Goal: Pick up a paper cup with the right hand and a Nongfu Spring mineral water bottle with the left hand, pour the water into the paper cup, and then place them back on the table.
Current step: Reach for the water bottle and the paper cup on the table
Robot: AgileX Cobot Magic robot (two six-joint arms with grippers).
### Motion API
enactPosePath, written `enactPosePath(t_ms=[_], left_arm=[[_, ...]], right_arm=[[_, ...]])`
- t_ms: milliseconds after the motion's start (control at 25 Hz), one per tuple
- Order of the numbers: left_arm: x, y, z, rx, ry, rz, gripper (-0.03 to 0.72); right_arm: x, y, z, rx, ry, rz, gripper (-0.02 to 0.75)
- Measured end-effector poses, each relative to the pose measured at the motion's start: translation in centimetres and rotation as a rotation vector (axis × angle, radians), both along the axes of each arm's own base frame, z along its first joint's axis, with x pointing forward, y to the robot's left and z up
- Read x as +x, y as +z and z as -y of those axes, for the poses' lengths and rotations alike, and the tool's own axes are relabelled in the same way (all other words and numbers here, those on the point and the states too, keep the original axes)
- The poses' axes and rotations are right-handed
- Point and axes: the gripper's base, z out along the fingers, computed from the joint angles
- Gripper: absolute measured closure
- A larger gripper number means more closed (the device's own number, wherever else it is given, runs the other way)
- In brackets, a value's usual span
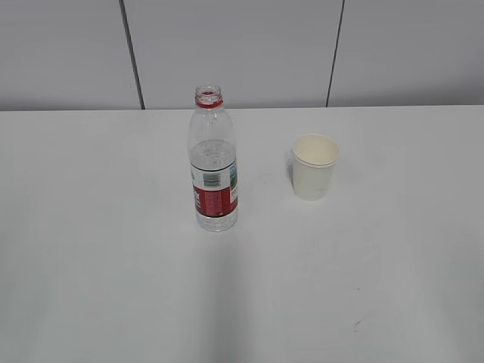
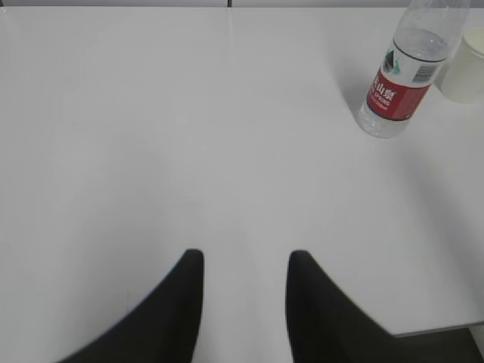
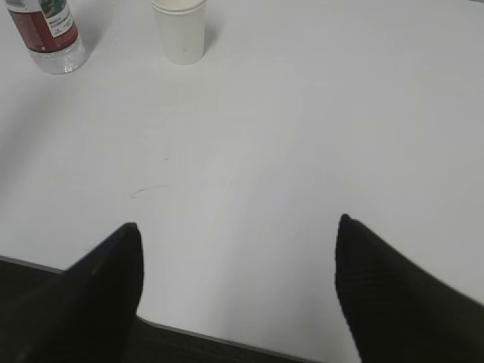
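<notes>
- Two grippers sit nearest, both held high over the near edge of the table (image 1: 91,287). The left hand (image 2: 243,261) has its jaws parted by a modest gap with nothing between them; the right hand (image 3: 238,238) has its jaws spread much wider, also empty.
- Neither arm shows in the exterior view, so both are well short of their targets, and the long reach ahead gives room for aiming error.
- Further out stands the water bottle (image 1: 213,162), upright, uncapped, partly filled, left of the middle of the table. In the left wrist view it sits far up and to the right (image 2: 403,76), so the left arm has to swing across. A glancing touch on so tall and narrow a body would likely tip it, and with no cap the water would spill.
- The left jaws may need to open wider before closing round it; I cannot judge the fit from here.
- Slightly further, to the right, stands the paper cup (image 1: 314,166), upright, apart from the bottle. It looks light and thin; a hard squeeze could crush it, a nudge could slide it.
- Both arms converge on neighbouring things, so they could collide.
</notes>
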Motion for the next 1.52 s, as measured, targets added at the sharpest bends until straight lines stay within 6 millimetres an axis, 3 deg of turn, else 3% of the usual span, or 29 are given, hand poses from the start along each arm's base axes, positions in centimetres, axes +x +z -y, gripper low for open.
enactPosePath(t_ms=[1360, 1520], left_arm=[[0.00, 0.00, 0.00, 0.000, 0.000, 0.000, 0.449], [0.00, 0.00, 0.00, 0.000, 0.000, 0.000, 0.383]], right_arm=[[0.00, 0.00, 0.00, 0.000, 0.000, 0.000, 0.148], [0.00, 0.00, 0.00, 0.002, -0.001, 0.000, 0.148]])
